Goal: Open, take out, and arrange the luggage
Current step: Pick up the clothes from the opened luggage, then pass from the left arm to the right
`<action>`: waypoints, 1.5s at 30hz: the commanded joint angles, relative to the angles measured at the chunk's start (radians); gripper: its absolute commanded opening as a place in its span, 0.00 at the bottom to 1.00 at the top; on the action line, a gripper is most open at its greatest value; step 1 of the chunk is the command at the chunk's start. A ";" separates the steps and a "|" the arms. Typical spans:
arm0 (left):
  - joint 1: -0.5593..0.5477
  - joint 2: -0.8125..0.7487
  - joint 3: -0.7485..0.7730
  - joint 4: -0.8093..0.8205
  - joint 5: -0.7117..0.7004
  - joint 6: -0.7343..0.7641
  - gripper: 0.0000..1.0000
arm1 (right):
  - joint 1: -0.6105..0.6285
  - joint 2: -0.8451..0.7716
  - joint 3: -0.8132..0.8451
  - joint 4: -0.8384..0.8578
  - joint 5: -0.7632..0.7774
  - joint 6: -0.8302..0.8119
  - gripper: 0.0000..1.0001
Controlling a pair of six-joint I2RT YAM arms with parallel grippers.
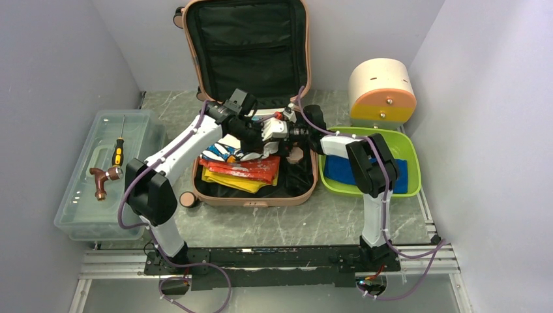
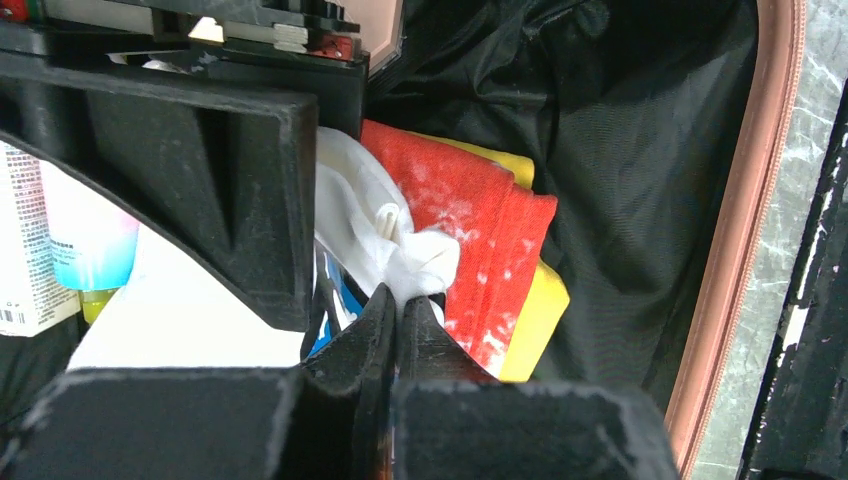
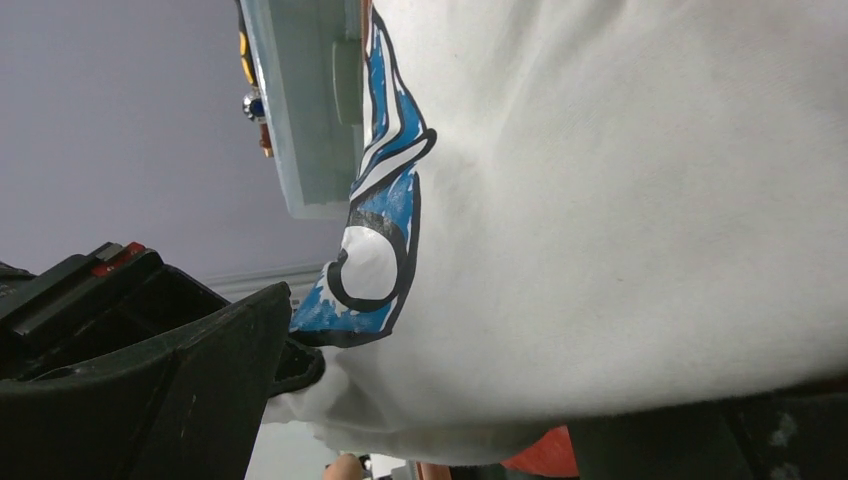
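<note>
The salmon-pink luggage [image 1: 254, 199] lies open, its black-lined lid [image 1: 248, 45] upright against the back wall. In its base are a white cloth with blue print [image 1: 225, 151], a red cloth [image 1: 251, 171] and a yellow one [image 1: 228, 182]. My left gripper [image 2: 403, 300] is shut on a bunched fold of the white cloth [image 2: 385, 235], above the red cloth [image 2: 480, 230] and the yellow cloth [image 2: 535, 310]. My right gripper [image 3: 450, 420] is open wide. The white cloth [image 3: 620, 200] hangs between its fingers [image 3: 150, 400]. Both grippers meet over the luggage [image 1: 264, 138].
A clear plastic bin [image 1: 85, 195] stands at the left with a screwdriver [image 1: 118, 150] and a hammer [image 1: 104, 179] on its lid. At the right, a lime-green tray [image 1: 407, 147] holds a blue cloth [image 1: 339, 171]. Behind it sits a cream-and-orange round container [image 1: 381, 91]. A bottle [image 2: 90, 240] lies in the luggage.
</note>
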 commanded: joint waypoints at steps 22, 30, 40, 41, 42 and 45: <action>0.025 -0.124 0.033 -0.052 0.080 0.026 0.99 | 0.013 0.041 -0.095 0.190 0.104 0.164 1.00; 0.186 -0.276 -0.091 0.025 0.107 -0.010 0.99 | 0.025 0.012 -0.081 0.097 0.101 0.007 0.90; 0.406 -0.506 -0.349 0.062 0.048 -0.066 0.99 | 0.026 -0.014 -0.105 0.081 0.129 0.020 0.00; 0.434 -0.531 -0.390 0.067 0.048 -0.067 0.99 | 0.026 -0.020 -0.087 0.060 0.128 0.008 0.00; 0.451 -0.553 -0.418 0.070 0.045 -0.068 0.99 | 0.026 -0.027 -0.072 0.037 0.125 -0.008 0.00; 0.487 -0.614 -0.491 0.066 0.034 -0.081 1.00 | 0.026 -0.054 -0.007 -0.097 0.117 -0.108 0.00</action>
